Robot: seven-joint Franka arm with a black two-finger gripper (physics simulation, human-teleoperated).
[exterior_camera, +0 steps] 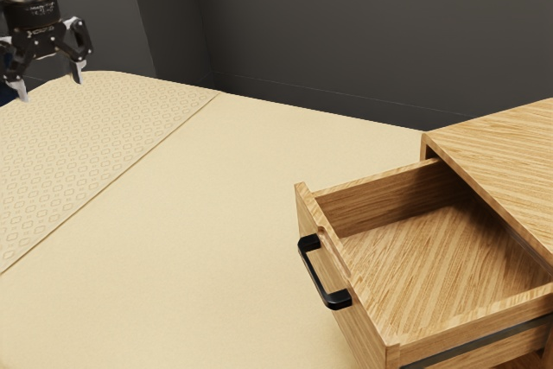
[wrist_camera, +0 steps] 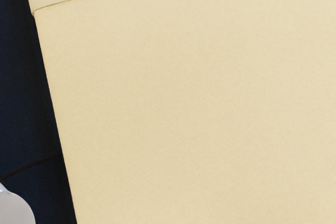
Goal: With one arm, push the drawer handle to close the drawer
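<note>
My black gripper (exterior_camera: 52, 92) hangs at the exterior view's upper left, its two fingers spread apart with nothing between them. The wooden drawer (exterior_camera: 415, 265) stands pulled out of its cabinet at the exterior view's lower right, and its inside is bare. On the drawer's front panel is a black bar handle (exterior_camera: 320, 276), facing the exterior view's left. A wide stretch of table separates the gripper from the handle, and the two do not touch.
The wooden cabinet (exterior_camera: 510, 149) stands at the exterior view's right edge. A pale tabletop (exterior_camera: 199, 239) lies between arm and drawer, with a patterned strip (exterior_camera: 78, 153) under the gripper's side. In the wrist view, the table's edge borders a dark blue area.
</note>
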